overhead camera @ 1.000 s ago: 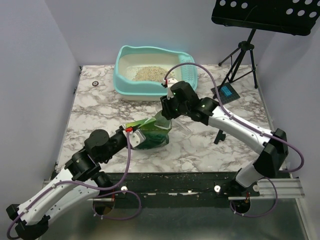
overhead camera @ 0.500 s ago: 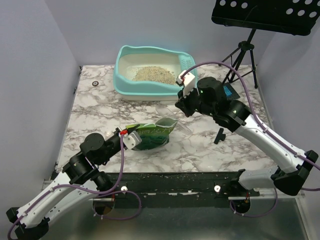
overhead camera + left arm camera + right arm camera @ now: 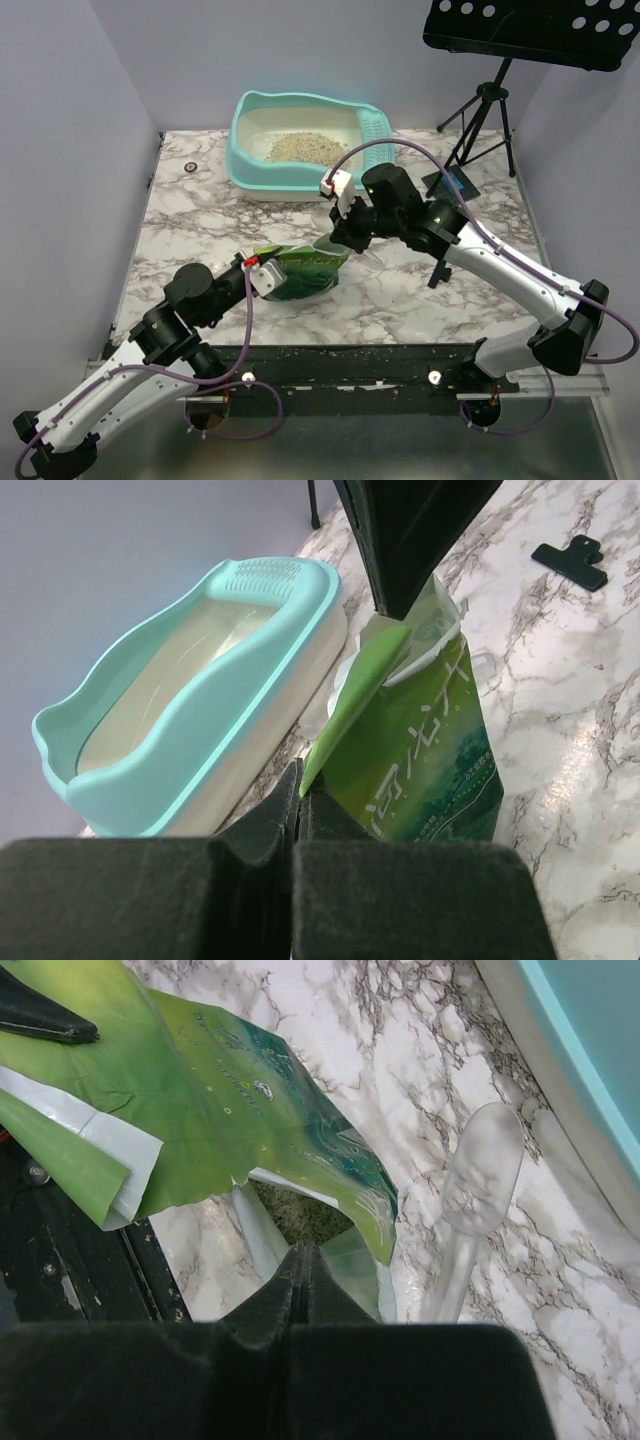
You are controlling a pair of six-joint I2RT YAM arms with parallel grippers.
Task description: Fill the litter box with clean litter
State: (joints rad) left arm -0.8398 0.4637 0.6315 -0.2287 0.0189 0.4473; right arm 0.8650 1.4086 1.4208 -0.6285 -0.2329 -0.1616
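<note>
Now, left gripper [image 3: 298, 780]: pinched fully shut on the top edge of the litter pouch [image 3: 430, 750], bottom centre of the wrist view; holds it up.
right gripper [image 3: 300, 1252]: closed tight, apparently nipping the rim of the torn mouth, lower middle of frame; likely there to lift and steer the opening.
litter pouch: held upright by its top edge, centre of the overhead view, mouth facing up.
litter box [image 3: 245, 150]: upper centre, well apart from the pouch; small heap of clean litter [image 3: 300, 147] inside, so filling looks only partly done.
clear scoop [image 3: 480, 1175]: flat just beside the pouch, untouched.
</note>
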